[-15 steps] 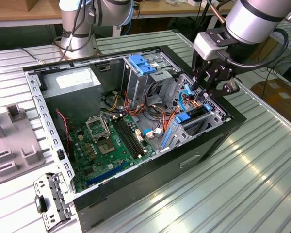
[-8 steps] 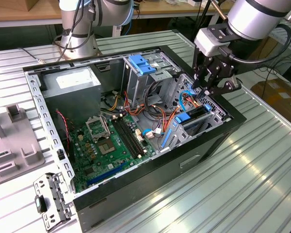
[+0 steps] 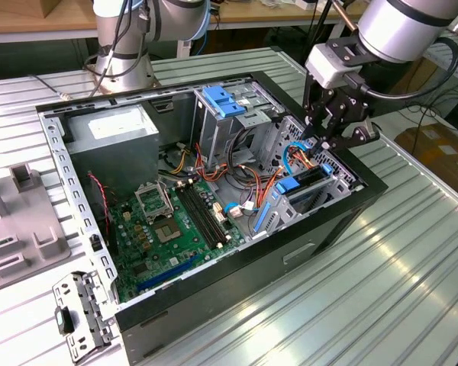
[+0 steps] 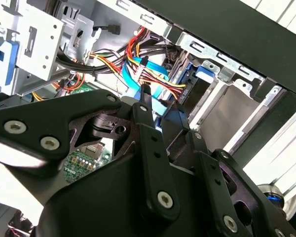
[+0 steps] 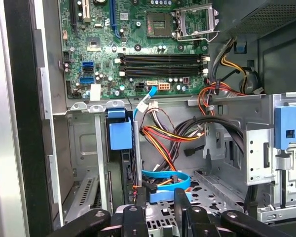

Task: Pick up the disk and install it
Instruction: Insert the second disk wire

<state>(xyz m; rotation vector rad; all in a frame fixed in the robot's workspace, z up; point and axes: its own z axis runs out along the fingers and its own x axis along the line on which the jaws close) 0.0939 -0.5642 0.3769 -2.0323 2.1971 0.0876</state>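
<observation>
A ribbed metal desk (image 3: 412,252) carries an open computer case (image 3: 290,252).

In the exterior view the hand (image 3: 323,145) is seen above the drive cage (image 3: 332,171). In the first wrist view the disk (image 5: 120,136) is seen slotted on edge in that cage, and the hand is shown released, fingers (image 5: 133,217) apart and nothing grasped.

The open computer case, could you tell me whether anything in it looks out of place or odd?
Mostly loose ends: the blue flat cable and the red-yellow wire bundle lie slack across the drive cage beside the gripper, and the processor socket on the motherboard stands bare. No damage shows.
</observation>
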